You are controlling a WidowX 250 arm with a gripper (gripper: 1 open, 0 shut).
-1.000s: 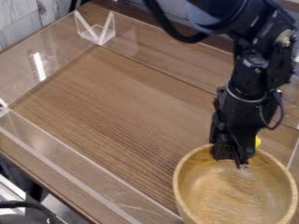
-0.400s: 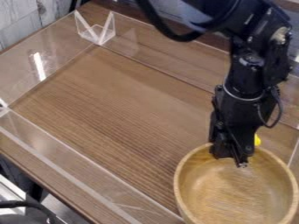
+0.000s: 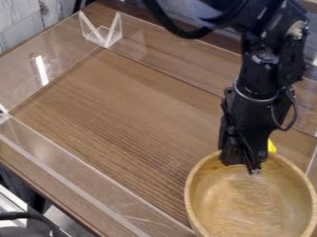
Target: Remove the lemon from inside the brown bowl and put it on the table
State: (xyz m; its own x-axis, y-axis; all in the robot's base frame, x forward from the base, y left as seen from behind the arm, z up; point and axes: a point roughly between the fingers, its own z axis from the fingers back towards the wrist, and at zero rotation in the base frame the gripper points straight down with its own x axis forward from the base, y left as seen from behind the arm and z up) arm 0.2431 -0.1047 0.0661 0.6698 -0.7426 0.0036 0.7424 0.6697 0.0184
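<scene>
The brown bowl [image 3: 196,188] stands at the table's [image 3: 130,106] near right corner, and its pale inside shows nothing else in it. My gripper [image 3: 251,163] points straight down over the bowl's far rim. Its black fingers are at that rim; the lemon [image 3: 270,146] is behind the bowl, not held. Only a small bright yellow patch of the fruit shows beside the fingers, and the rest is hidden by them. The fingertips hang just inside the bowl, a little above its inner wall.
Low clear acrylic walls [image 3: 74,176] run along the table's edges. A small clear folded stand [image 3: 102,31] sits at the far left corner. The arm's black body [image 3: 266,56] rises above the bowl at the upper right.
The fingers are still at the bowl's far rim. The hand has hardly shifted, at most a trace upward.
</scene>
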